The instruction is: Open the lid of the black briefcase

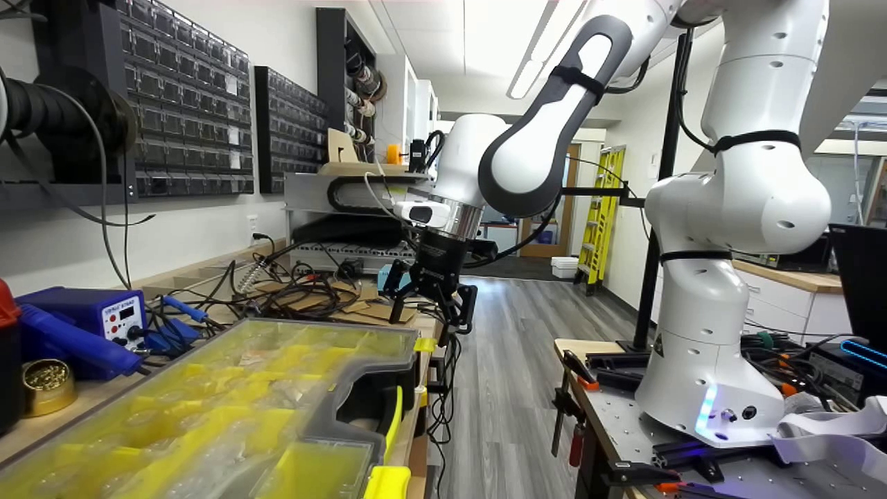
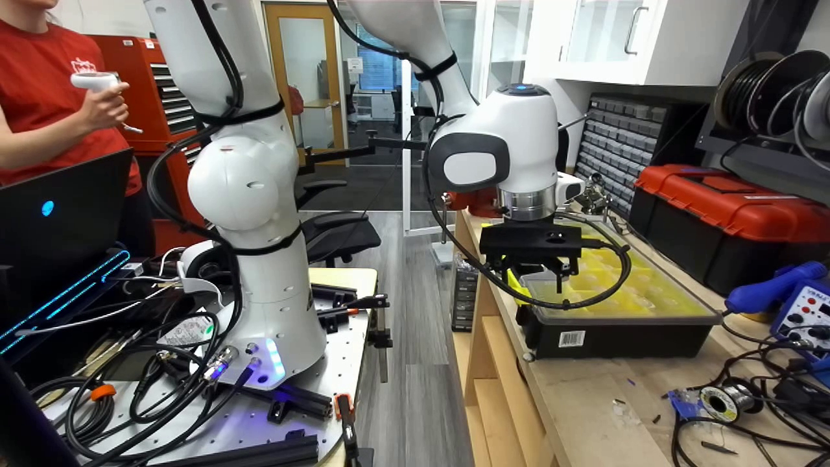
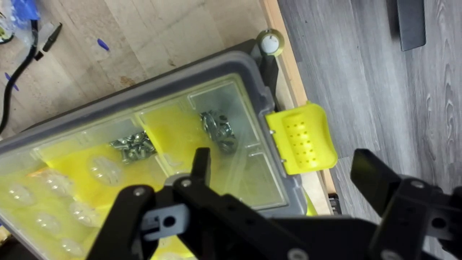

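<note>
Many cables [image 1: 305, 292] nearby, red-topped toolbox [image 2: 726, 224] beside briefcase [image 2: 629, 340], lid [image 1: 229, 398] down

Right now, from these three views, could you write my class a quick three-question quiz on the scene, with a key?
1. True or false: the clear plastic lid lies flat over the parts-organiser case.
2. Choose one: in the wrist view, the latch at the lid's edge is A) red, B) blue, C) yellow.
3. Fill in, open or shut: the Robotiq gripper is ____.

Key: 1 true; 2 C; 3 open.
</note>
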Available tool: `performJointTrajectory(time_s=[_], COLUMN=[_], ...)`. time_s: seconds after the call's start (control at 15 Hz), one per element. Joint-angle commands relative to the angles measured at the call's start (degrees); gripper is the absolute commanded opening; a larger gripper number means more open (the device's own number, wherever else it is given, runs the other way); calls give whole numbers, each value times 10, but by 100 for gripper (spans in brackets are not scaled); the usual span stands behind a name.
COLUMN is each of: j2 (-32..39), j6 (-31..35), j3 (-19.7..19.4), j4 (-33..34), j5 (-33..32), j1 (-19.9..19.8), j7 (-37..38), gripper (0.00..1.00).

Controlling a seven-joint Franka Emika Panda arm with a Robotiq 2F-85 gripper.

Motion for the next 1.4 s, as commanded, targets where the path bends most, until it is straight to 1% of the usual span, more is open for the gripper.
performJointTrajectory(time_s=[0.0, 0.6, 0.73, 0.87, 1.0, 1.27, 1.33], j2=[0, 2, 8, 12, 17, 34, 23], j6=[0, -16, -16, -23, -28, -17, -14], j3=[0, 0, -1, 8, 10, 20, 22], j4=[0, -1, -1, -1, -1, -1, -11], j5=[0, -41, -42, -44, -33, -32, -31], j1=[0, -17, -18, -28, -28, -33, -34], j7=[0, -1, -2, -1, -10, -6, -4], gripper=[100, 100, 100, 100, 100, 100, 75])
